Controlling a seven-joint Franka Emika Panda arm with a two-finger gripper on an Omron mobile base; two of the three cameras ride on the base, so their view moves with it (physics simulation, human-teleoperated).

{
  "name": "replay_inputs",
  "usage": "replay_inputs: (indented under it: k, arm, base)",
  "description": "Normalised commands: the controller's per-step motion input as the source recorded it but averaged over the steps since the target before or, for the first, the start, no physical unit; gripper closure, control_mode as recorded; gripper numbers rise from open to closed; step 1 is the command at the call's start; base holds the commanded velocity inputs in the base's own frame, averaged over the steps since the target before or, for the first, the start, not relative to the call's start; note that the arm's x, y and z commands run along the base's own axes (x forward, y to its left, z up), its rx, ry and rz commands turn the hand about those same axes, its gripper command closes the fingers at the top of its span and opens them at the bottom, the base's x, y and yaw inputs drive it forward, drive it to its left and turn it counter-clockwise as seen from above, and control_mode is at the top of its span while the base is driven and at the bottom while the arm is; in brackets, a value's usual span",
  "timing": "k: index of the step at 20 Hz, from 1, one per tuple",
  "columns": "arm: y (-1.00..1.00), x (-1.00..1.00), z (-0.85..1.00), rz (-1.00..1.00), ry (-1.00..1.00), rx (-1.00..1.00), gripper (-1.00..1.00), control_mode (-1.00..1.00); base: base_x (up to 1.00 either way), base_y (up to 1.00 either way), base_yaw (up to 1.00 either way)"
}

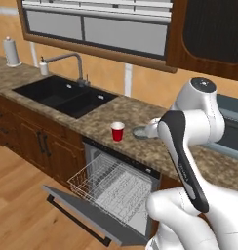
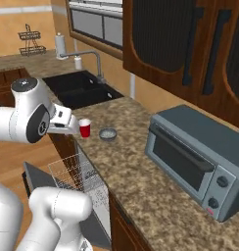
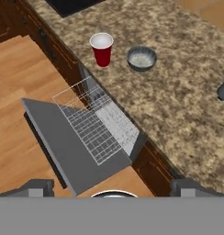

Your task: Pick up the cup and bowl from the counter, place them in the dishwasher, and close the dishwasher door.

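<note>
Grey toaster oven [image 2: 195, 159] sits well right of bowl [image 2: 107, 134]

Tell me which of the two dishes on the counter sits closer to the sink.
The red cup. It stands on the sink side of the grey bowl, which lies beside it toward the toaster oven.

Kitchen, sink [image 1: 67, 95], granite counter [image 1: 140, 149], dishwasher [image 1: 116, 188]

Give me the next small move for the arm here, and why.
Probably lower the open pincer toward the cup. It hangs high above the open dishwasher door, holding nothing. Cup and bowl both stand on the counter; the cup sits nearer the edge, above the pulled-out rack.
</note>
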Motion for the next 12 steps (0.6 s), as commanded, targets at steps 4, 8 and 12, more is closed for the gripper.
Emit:
replay_inputs:
  k: [4, 8, 12]
  arm:
    - [0.0, 0.0, 0.0, 0.0, 0.0, 0.0, -1.0, 1.0]
    - [0.0, 0.0, 0.0, 0.0, 0.0, 0.0, -1.0, 1.0]
    - [0.0, 0.0, 0.0, 0.0, 0.0, 0.0, -1.0, 1.0]
  base:
    - [0.04, 0.09, 0.26]
    - [-0.03, -0.01, 0.21]
    - [0.0, 0.03, 0.27]
